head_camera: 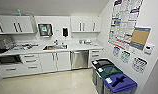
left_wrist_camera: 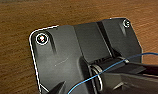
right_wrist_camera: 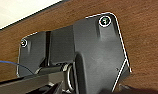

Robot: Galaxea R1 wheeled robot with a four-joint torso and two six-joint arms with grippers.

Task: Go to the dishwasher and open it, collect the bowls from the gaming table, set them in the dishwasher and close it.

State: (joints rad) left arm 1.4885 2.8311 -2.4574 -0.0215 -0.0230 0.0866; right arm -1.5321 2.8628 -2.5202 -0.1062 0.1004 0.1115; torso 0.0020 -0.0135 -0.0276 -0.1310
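**Kitchenette ahead, dishwasher shut**

Nearest on the right, three bins stand in a row against the wall: a purple-lidded bin (head_camera: 120,83), a green-lidded bin (head_camera: 108,71), then a black-lidded bin (head_camera: 102,63). Pale floor (head_camera: 57,82) runs to the white cabinets. The dishwasher (head_camera: 79,59) sits under the bench (head_camera: 77,47), door closed, right of the sink (head_camera: 55,47). Wall cabinets (head_camera: 86,24) hang behind; posters (head_camera: 123,21) cover the right wall. Wrist views show brown wood-grain surface (left_wrist_camera: 17,22); cannot tell either hand's state.
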